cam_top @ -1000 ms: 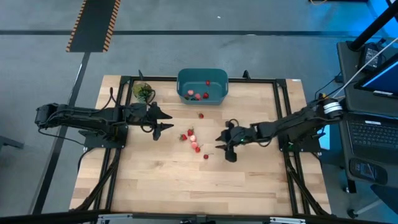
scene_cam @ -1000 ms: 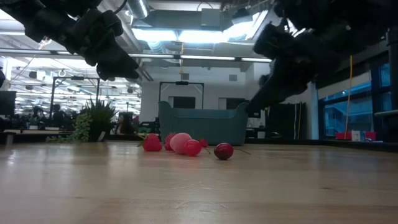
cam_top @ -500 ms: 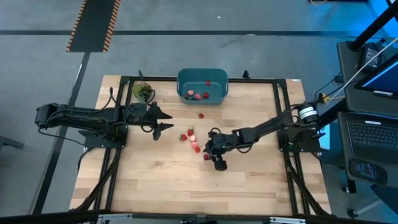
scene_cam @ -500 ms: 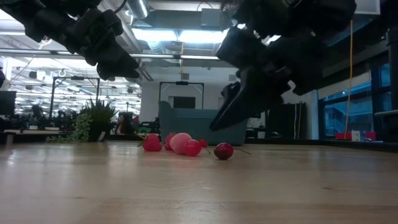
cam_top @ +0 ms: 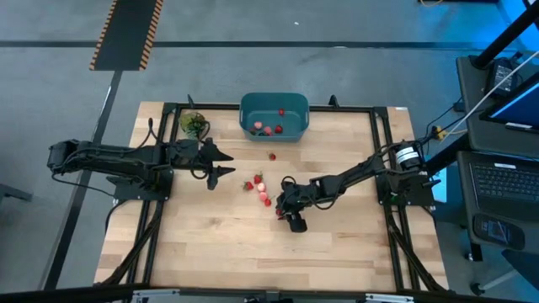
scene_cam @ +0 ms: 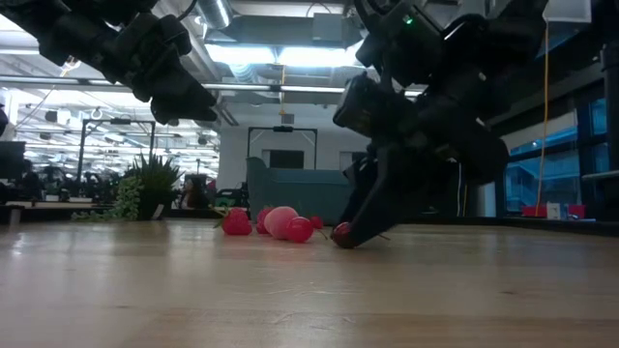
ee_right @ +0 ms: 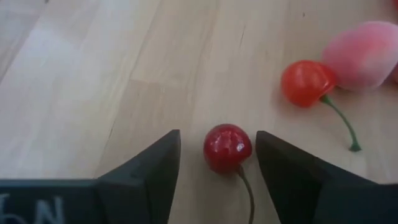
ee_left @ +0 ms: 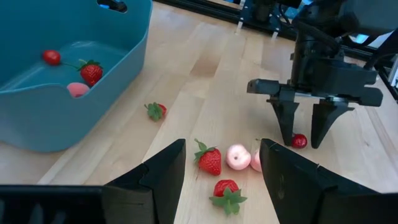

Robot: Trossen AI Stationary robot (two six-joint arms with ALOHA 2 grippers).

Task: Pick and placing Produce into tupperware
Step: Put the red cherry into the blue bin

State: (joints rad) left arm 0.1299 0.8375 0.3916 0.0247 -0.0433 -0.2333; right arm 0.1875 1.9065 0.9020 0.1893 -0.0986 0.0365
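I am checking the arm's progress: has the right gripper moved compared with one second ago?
Yes. The right gripper has travelled away from the table's right edge toward the fruit cluster and come down; it now stands open around the dark red cherry, jaws either side.

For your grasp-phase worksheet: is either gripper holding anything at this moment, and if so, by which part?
Nothing is held. The right gripper is open, straddling a dark red cherry on the table; the left gripper hovers open and empty.

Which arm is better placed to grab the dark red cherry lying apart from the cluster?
Right. The right gripper is down at the table, open, its fingers on either side of the dark red cherry. The left gripper hovers open, off to the side of the strawberries, farther from it.
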